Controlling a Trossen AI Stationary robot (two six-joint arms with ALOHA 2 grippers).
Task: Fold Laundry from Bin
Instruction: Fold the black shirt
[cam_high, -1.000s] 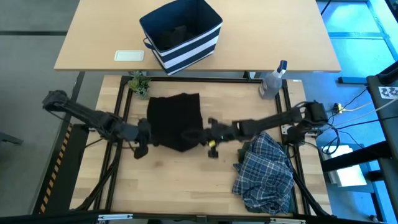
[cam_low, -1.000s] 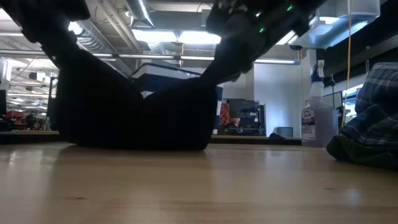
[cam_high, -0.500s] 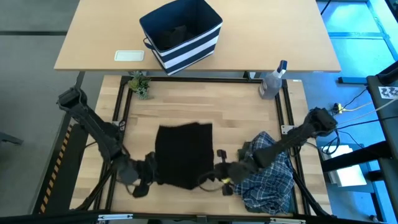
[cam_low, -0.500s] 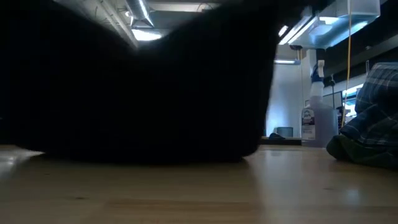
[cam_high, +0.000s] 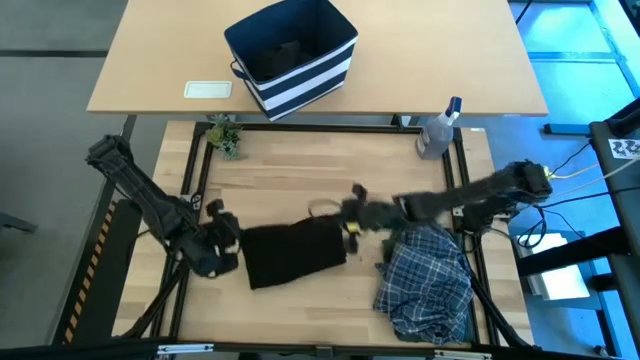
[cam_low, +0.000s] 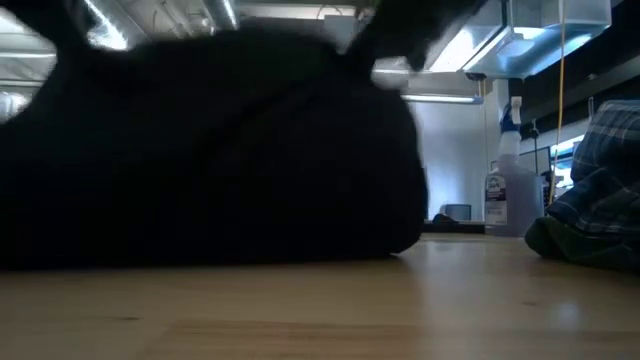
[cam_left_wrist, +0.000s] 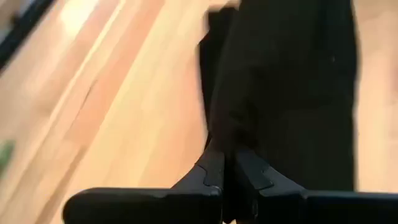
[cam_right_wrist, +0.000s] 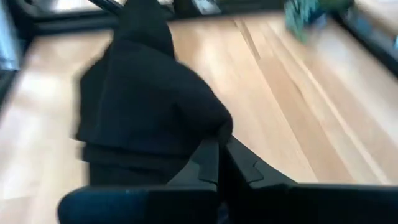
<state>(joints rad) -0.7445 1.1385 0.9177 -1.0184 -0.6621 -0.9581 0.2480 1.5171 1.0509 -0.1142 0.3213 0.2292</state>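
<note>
The black garment (cam_high: 295, 252) lies folded on the table's middle, toward the near side; it fills most of the low view (cam_low: 200, 150). My left gripper (cam_high: 228, 228) is shut at its left far corner. My right gripper (cam_high: 350, 214) is shut at its right far corner. The blue-and-white plaid shirt (cam_high: 428, 282) lies crumpled at the near right, with a dark green cloth (cam_low: 560, 240) at its foot. The striped navy bin (cam_high: 295, 55) stands on the far table. My left gripper pinches an edge of the black cloth (cam_left_wrist: 225, 142) between its two shut fingers, coming steeply down from the table's left. The cloth spreads away from the fingers over the table. My right gripper pinches a bunched corner of the black cloth (cam_right_wrist: 219, 129) between its shut fingers, coming from the table's right. The cloth beyond it rests on the table.
A clear spray bottle (cam_high: 437, 130) stands at the far right corner and a small plant (cam_high: 225, 135) at the far left corner. A white flat object (cam_high: 208, 89) lies beside the bin. Bare wood shows along the far side and the near left.
Both grippers first dragged the black garment toward the table's near edge, then went back toward the far edge with its near edge. The garment is now folded over on itself, shorter than before and lying nearer than a second ago.
</note>
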